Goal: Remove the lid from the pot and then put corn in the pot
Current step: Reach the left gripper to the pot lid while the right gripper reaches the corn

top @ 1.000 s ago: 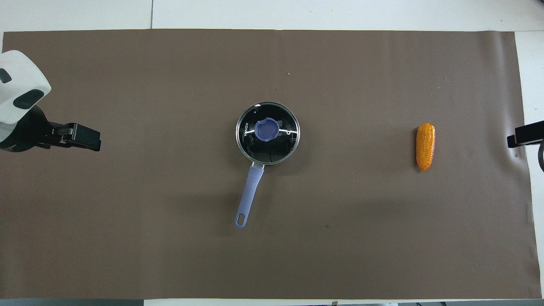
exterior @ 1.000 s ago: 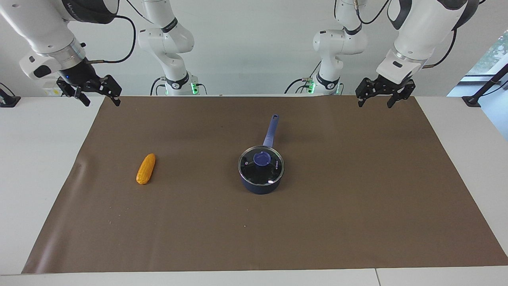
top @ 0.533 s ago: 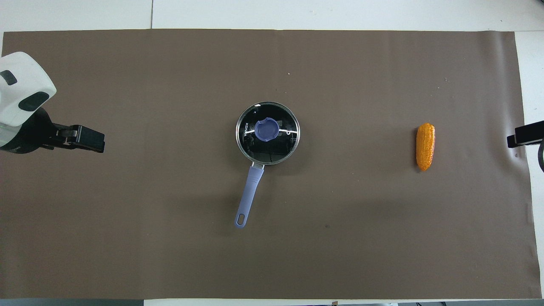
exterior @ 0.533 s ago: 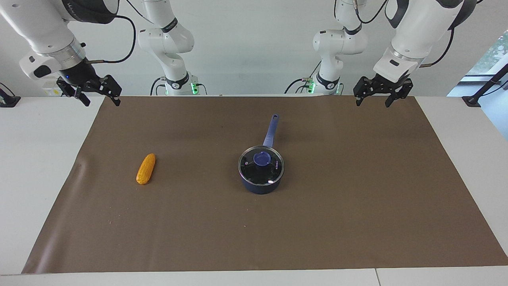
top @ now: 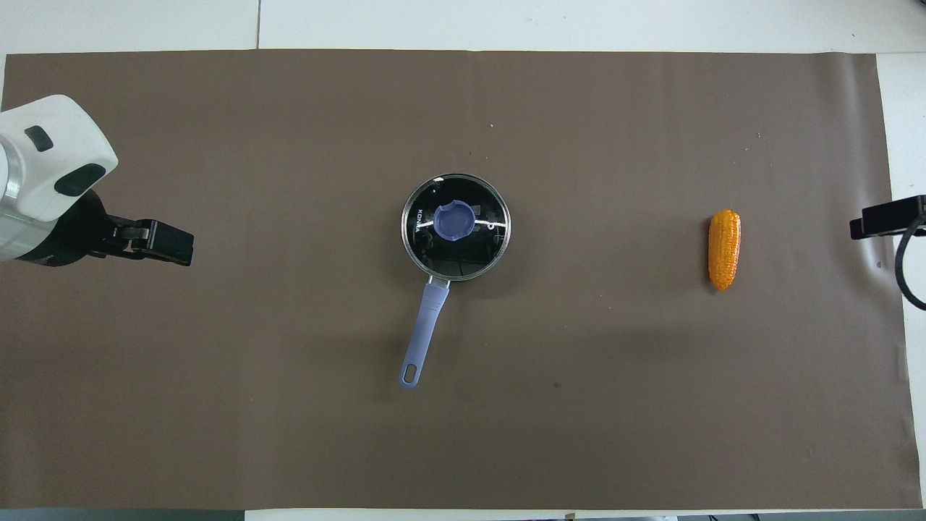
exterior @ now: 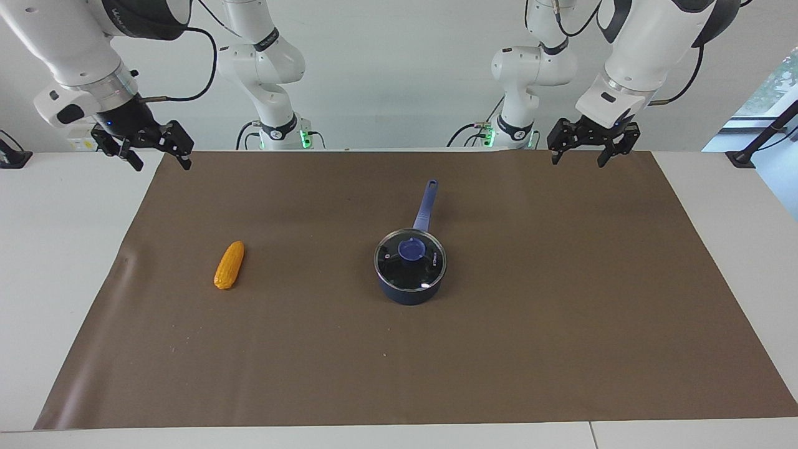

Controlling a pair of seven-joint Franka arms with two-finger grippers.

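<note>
Lid (exterior: pixel 410 260) seated on pot (exterior: pixel 408 290), mid-mat, well apart from both grippers. Corn (exterior: pixel 229 265) toward right gripper (exterior: pixel 160 162), fingers spread wide. Left gripper (exterior: pixel 578 159) raised over mat toward its own end, fingers spread, empty.

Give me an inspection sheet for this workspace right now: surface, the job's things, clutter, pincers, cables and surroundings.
Surface: brown mat on a white table; a wrinkle at the mat's edge toward the right arm's end.
Job's things: lid closed on the pot, blue knob up, handle pointing toward the robots; corn lying on the mat toward the right arm's end, apart from the pot.
Clutter: nothing seen.
Pincers: left pincer open, empty, raised over the mat toward its own end, midway between front and back; right pincer open, empty, raised by the middle of the mat's edge at its own end.
Cables: black cables run along the arms, off the mat.
Surroundings: white wall, a window at the left arm's end.
</note>
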